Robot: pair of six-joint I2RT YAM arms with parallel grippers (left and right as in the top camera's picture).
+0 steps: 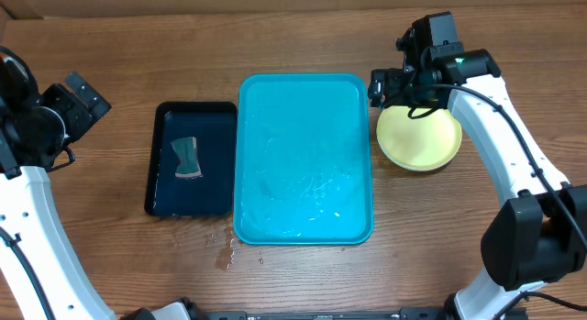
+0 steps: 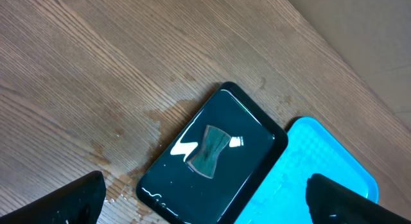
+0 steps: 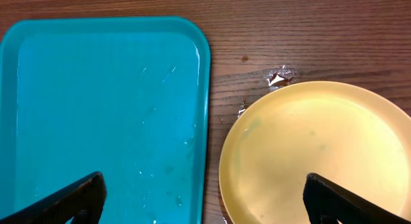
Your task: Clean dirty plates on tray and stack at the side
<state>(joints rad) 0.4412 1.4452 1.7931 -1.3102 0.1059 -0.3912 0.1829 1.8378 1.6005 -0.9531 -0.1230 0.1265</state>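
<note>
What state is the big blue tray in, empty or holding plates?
Empty of plates: the tray shows only water smears. A yellow plate sits off it, on the table alongside.

Counted: one large rectangular bright cyan plastic tray (image 1: 305, 160). One smaller narrow black plastic tray (image 1: 215, 178). One grey-teal sponge piece (image 1: 186, 158). One round pale yellow-green plastic plate (image 1: 419, 139) was visible; any plates beneath: unclear.
</note>
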